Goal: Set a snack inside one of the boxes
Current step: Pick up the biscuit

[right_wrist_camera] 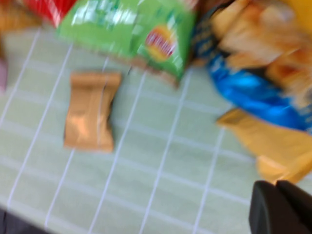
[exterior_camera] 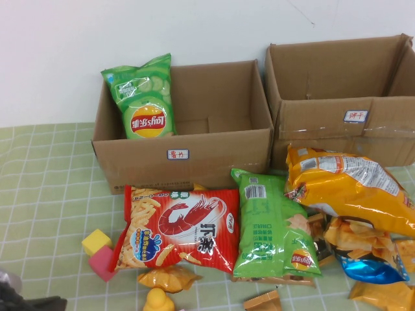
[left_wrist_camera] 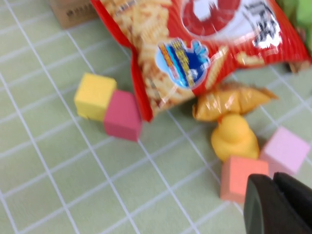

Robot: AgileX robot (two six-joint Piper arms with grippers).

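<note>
A green Lay's bag [exterior_camera: 144, 97] stands in the left corner of the left cardboard box [exterior_camera: 188, 155]. The right box [exterior_camera: 343, 123] looks empty. In front lie a red shrimp-chip bag [exterior_camera: 178, 227], a second green chip bag [exterior_camera: 272, 223], a big yellow bag [exterior_camera: 353, 184] and a blue bag [exterior_camera: 366, 265]. My left gripper [left_wrist_camera: 273, 179] is shut and empty, high over the table beside an orange block [left_wrist_camera: 241, 176], near the red bag [left_wrist_camera: 195, 44]. My right gripper [right_wrist_camera: 276, 185] is shut and empty, near a yellow packet [right_wrist_camera: 278, 151] and the blue bag [right_wrist_camera: 253, 90].
A yellow cube [exterior_camera: 96, 241], a pink cube [exterior_camera: 104, 262] and a yellow duck [exterior_camera: 159, 300] lie front left. A light pink block [left_wrist_camera: 286, 148] sits by the duck [left_wrist_camera: 234, 136]. Small orange packets [exterior_camera: 170, 277] [right_wrist_camera: 91, 109] lie at the front. A white wall rises behind the boxes.
</note>
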